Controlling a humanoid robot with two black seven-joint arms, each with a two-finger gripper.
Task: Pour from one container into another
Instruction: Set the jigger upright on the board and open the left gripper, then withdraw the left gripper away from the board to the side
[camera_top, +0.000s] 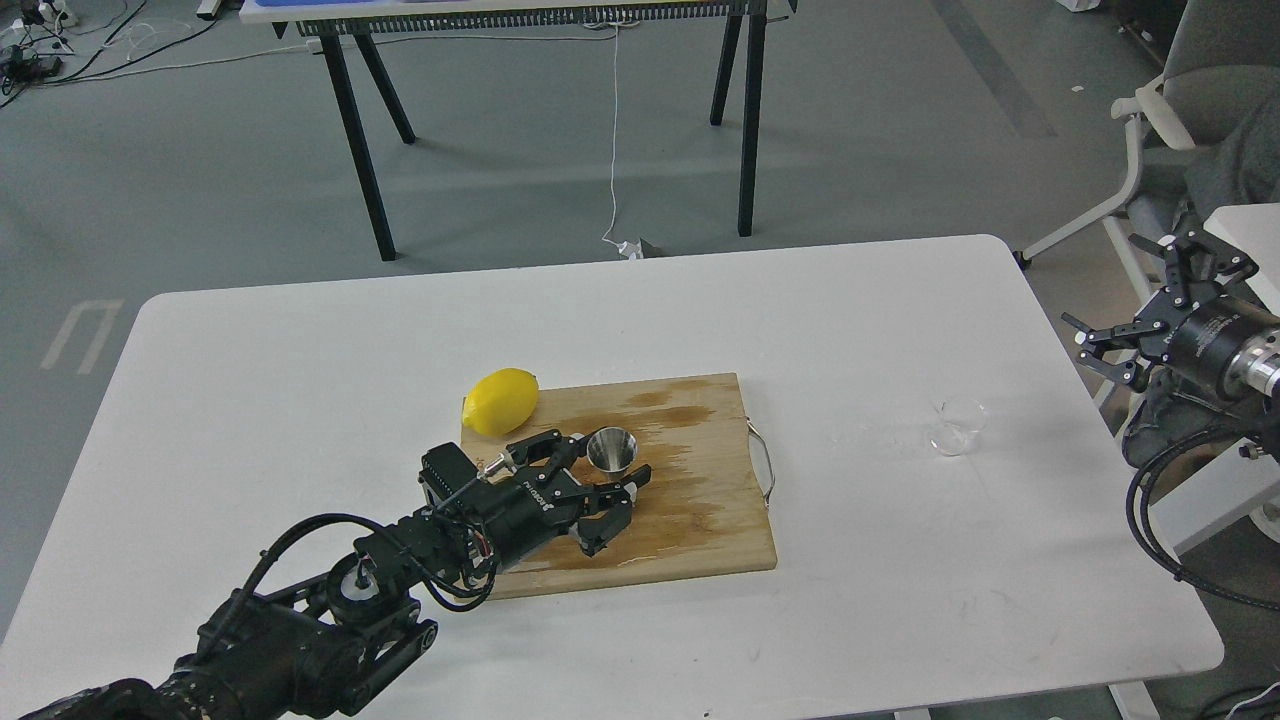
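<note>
The steel jigger (611, 449) stands upright on the wooden cutting board (690, 500), near its middle. My left gripper (606, 461) reaches it from the lower left, with its fingers spread to either side of the jigger's waist; it looks open. The small clear glass cup (957, 425) stands alone on the white table at the right. Past the table's right edge, my right gripper (1108, 292) hovers open and empty, up and to the right of the cup.
A yellow lemon (500, 401) lies at the board's back left corner, close to my left gripper. The board has a metal handle (765, 463) on its right side and wet stains. A chair (1190, 120) stands beyond the right arm.
</note>
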